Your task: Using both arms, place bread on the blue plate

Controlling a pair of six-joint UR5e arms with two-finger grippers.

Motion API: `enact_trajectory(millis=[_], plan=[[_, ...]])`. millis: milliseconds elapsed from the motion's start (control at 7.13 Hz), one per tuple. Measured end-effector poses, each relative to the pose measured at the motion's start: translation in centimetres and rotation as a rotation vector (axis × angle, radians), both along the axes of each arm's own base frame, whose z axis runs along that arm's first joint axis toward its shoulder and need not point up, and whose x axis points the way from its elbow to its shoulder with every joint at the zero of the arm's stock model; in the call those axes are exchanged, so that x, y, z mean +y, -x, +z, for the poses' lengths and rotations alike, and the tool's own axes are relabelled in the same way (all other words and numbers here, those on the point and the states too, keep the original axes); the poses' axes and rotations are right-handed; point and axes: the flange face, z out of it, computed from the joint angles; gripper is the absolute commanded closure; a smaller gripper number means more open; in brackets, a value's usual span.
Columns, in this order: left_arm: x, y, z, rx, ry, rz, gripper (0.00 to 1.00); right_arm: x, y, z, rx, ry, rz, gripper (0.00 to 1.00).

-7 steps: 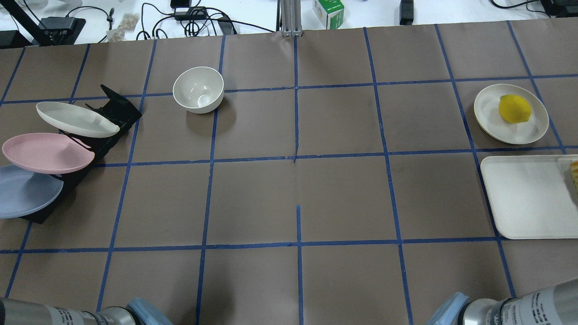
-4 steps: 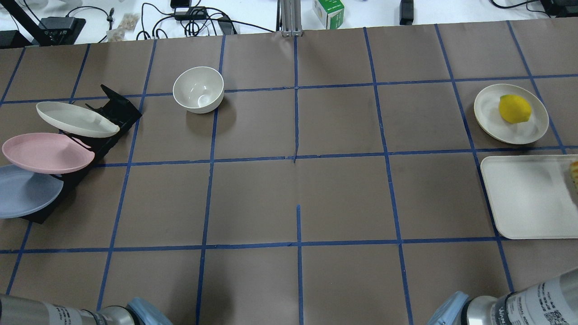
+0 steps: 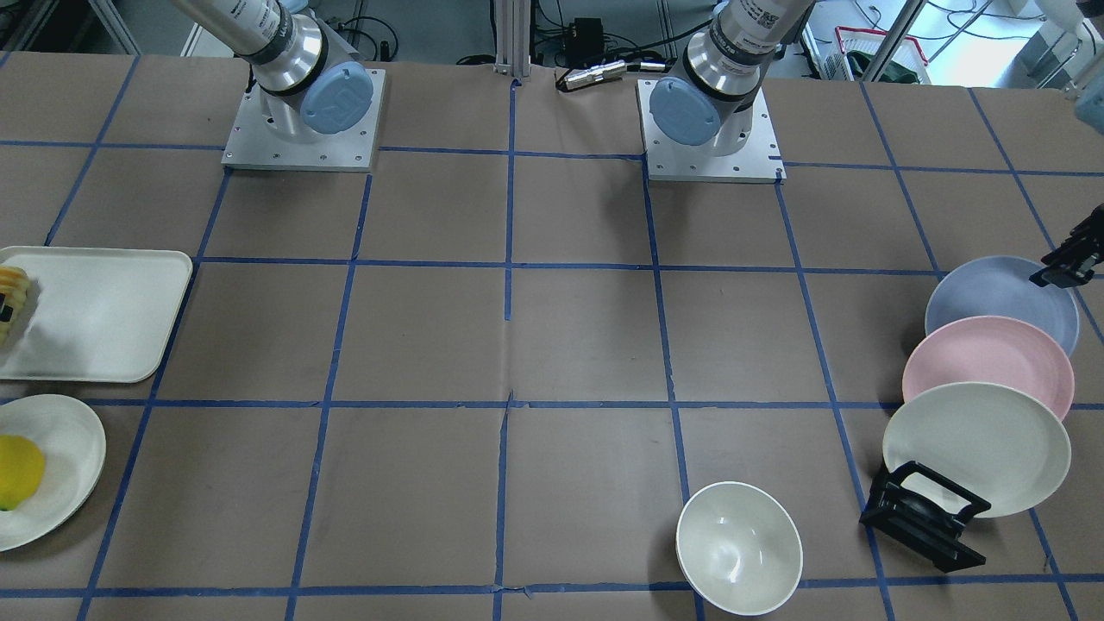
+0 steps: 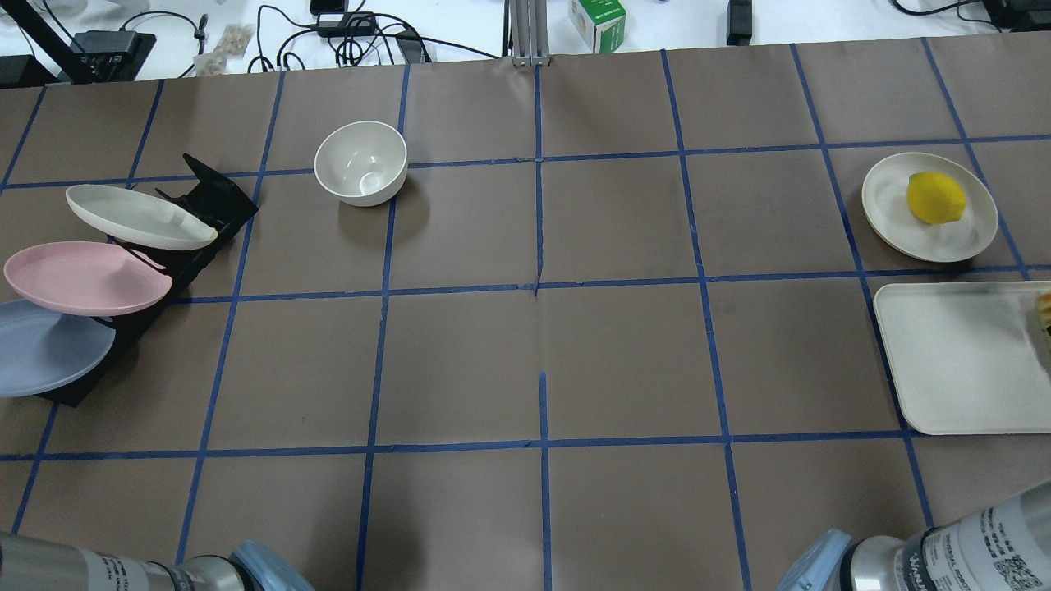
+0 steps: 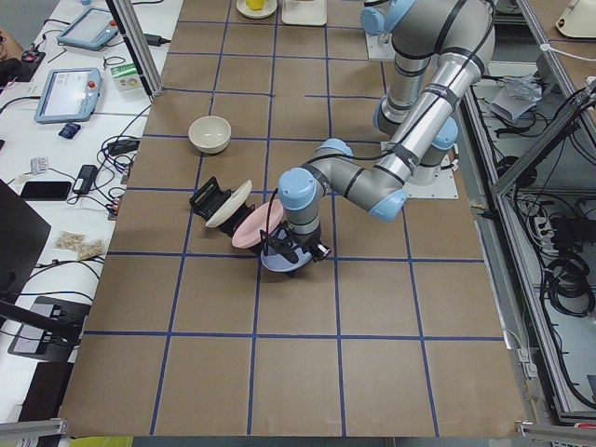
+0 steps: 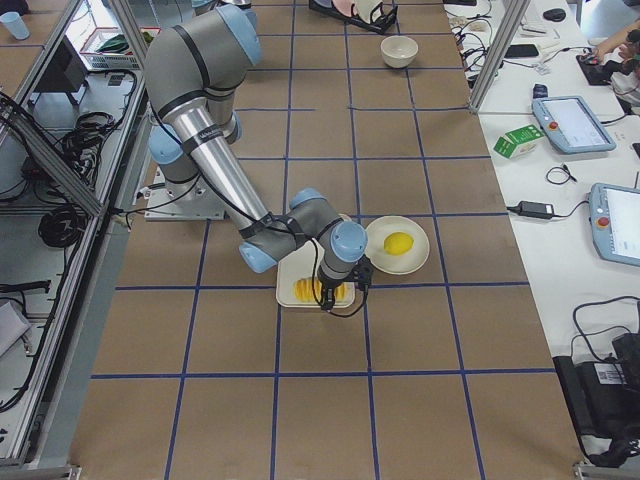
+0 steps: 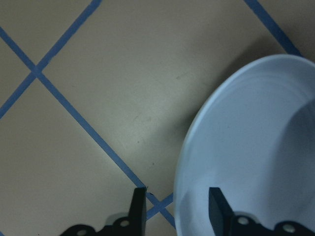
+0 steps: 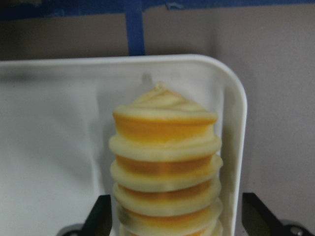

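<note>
The table (image 4: 624,353), covered in matte brown paper and ruled into squares by blue tape, fills the scene, with white benches of cables, tablets and a green-and-white carton (image 4: 597,22) along its far side.

My left arm (image 5: 372,182) and right arm (image 6: 215,150), silver-grey tubes with light-blue joint caps, reach to opposite ends.

At my right end lies a cream tray (image 4: 952,361), flat and rectangular with rounded corners. At my left end three round, shallow, matte plates lean in a row on a black rack (image 3: 923,517): the blue plate (image 3: 992,297) nearest my base, then a pink plate (image 3: 992,362), then a cream plate (image 3: 975,448).

A glossy white bowl (image 4: 360,162) stands alone beyond the rack. Just beyond the tray, a small cream plate (image 4: 891,201) holds a smooth yellow fruit (image 4: 936,197).

The bread (image 8: 165,162), a ridged loaf of pale segments with orange-brown tops, lies on the tray along its outer edge.

My right gripper (image 8: 174,219) is down over it, jaws apart, one on each side of the loaf. My left gripper (image 7: 176,209) has its jaws apart too, straddling the blue plate's rim, one outside and one over the plate's face.
</note>
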Motion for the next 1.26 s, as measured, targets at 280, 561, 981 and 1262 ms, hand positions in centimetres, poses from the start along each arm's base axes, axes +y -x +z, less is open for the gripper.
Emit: enact_trajectory(millis=[280,561,981,1262], plan=[[-0.1,-0.1,0.2,-0.003,0.002,0.002,1.0,0.2,-0.1,-0.1,0.006,-0.022,-0.035,1.0],[-0.1,-0.2,0.4,-0.008,0.005,0.003,1.0,0.2,-0.6,0.5,-0.003,-0.04,-0.059,1.0],[-0.2,-0.3,1.0,-0.017,0.008,0.003,1.0,-0.4,-3.9,6.6,0.018,-0.028,-0.072,1.0],[0.1,-0.5,2.7,-0.051,-0.001,-0.004,1.0,-1.6,-9.5,12.5,0.015,-0.033,-0.059,1.0]])
